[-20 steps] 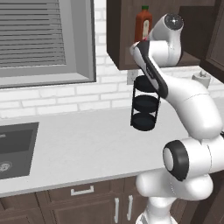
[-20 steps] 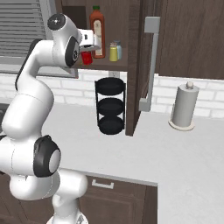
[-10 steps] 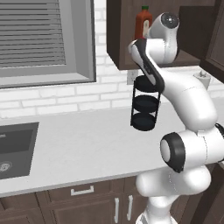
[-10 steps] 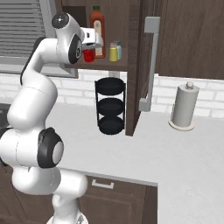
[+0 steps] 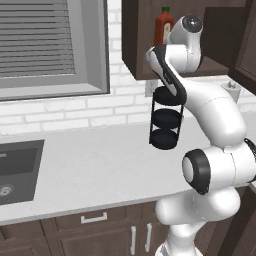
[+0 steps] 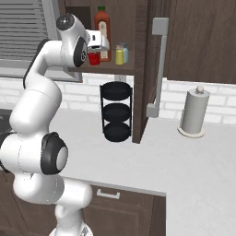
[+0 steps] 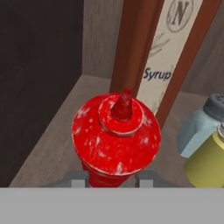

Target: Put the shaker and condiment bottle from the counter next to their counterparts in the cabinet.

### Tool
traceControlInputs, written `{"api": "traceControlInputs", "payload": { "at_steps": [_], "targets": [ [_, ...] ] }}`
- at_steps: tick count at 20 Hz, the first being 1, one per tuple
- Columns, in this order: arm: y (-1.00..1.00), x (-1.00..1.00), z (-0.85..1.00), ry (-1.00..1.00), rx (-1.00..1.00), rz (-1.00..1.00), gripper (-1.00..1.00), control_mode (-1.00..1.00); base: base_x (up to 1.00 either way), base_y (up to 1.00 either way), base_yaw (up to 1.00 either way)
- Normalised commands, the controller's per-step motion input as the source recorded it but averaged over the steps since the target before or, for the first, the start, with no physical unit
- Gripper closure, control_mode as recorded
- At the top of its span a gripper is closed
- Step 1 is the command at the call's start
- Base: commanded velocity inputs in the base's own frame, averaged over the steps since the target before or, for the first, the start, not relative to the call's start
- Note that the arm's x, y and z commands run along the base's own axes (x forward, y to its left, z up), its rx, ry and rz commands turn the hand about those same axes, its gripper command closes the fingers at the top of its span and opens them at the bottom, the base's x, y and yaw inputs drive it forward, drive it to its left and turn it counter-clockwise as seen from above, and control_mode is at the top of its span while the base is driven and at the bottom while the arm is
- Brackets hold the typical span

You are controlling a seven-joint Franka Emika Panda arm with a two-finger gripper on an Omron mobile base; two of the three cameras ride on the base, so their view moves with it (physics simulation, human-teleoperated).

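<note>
My gripper [image 7: 113, 179] is shut on the small red condiment bottle [image 7: 116, 135], one fingertip on each side of its body. In the right base view the gripper [image 6: 95, 53] holds this bottle [image 6: 94, 59] at the left of the dark cabinet's shelf [image 6: 113, 67]. Just behind it stands the tall orange-red syrup bottle [image 7: 151, 52] with a green cap [image 6: 102, 25]. To the right sit the pale blue shaker [image 7: 200, 124] and, in front of it, the yellow-green shaker [image 7: 209, 161], both on the shelf [image 6: 120, 56]. Whether the red bottle's base touches the shelf is hidden.
A black three-tier rack [image 6: 116, 113] stands on the counter under the cabinet. The open cabinet door [image 6: 148, 64] with its silver handle hangs right of the shelf. A paper towel roll [image 6: 192, 113] is further right. A sink [image 5: 15, 165] lies at far left.
The hand has carried the red bottle a little further right and up, closer to the tall bottle on the shelf. The shakers and the tall bottle have not moved.
</note>
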Motion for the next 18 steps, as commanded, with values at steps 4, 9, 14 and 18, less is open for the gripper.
{"api": "traceControlInputs", "payload": {
  "at_steps": [4,9,14,18],
  "targets": [
    [0.00,0.23,-0.50,0.00,0.00,0.00,1.00,-1.00,0.00,0.00,0.00],
    [0.00,0.17,-0.50,0.00,0.00,0.00,1.00,-1.00,0.00,0.00,0.00],
    [0.00,0.14,-0.51,0.00,0.00,0.00,-1.00,-1.00,0.00,0.00,0.00],
    [0.00,0.08,-0.40,0.00,0.00,0.00,-1.00,-1.00,0.00,0.00,0.00]
  ]
}}
